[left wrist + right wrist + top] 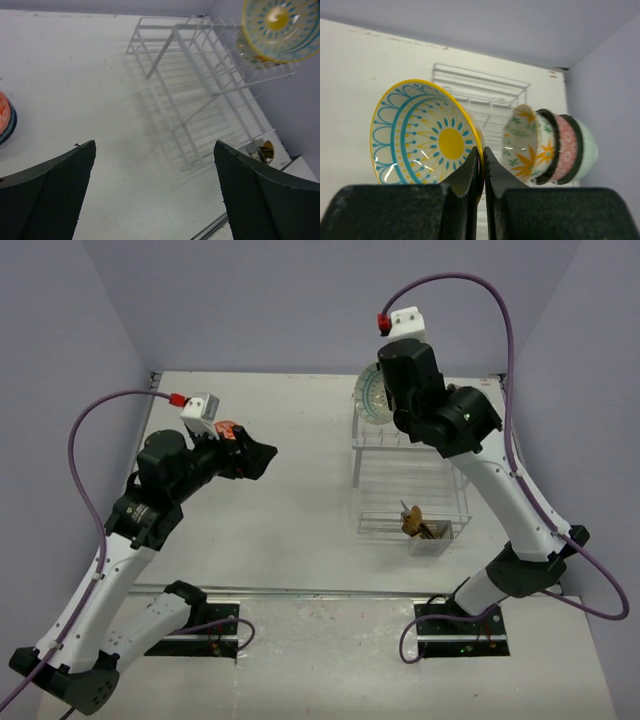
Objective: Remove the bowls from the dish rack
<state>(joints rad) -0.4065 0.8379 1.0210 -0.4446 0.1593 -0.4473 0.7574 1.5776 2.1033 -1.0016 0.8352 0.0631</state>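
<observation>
My right gripper (483, 155) is shut on the rim of a yellow and teal patterned bowl (427, 135). It holds the bowl on edge above the far end of the white wire dish rack (410, 475). This bowl also shows in the top view (370, 395) and in the left wrist view (280, 27). Three more bowls stand on edge in the rack just right of it: one with orange stars (527, 142), one pink (567, 147) and one pale teal (588, 145). My left gripper (155, 190) is open and empty above the table, left of the rack (190, 85). An orange and blue bowl (5, 120) sits on the table at the left.
A small white cutlery caddy (430, 537) with utensils stands at the rack's near right corner. The purple back wall is close behind the rack. The table's front edge (300, 590) runs in front of both arm bases.
</observation>
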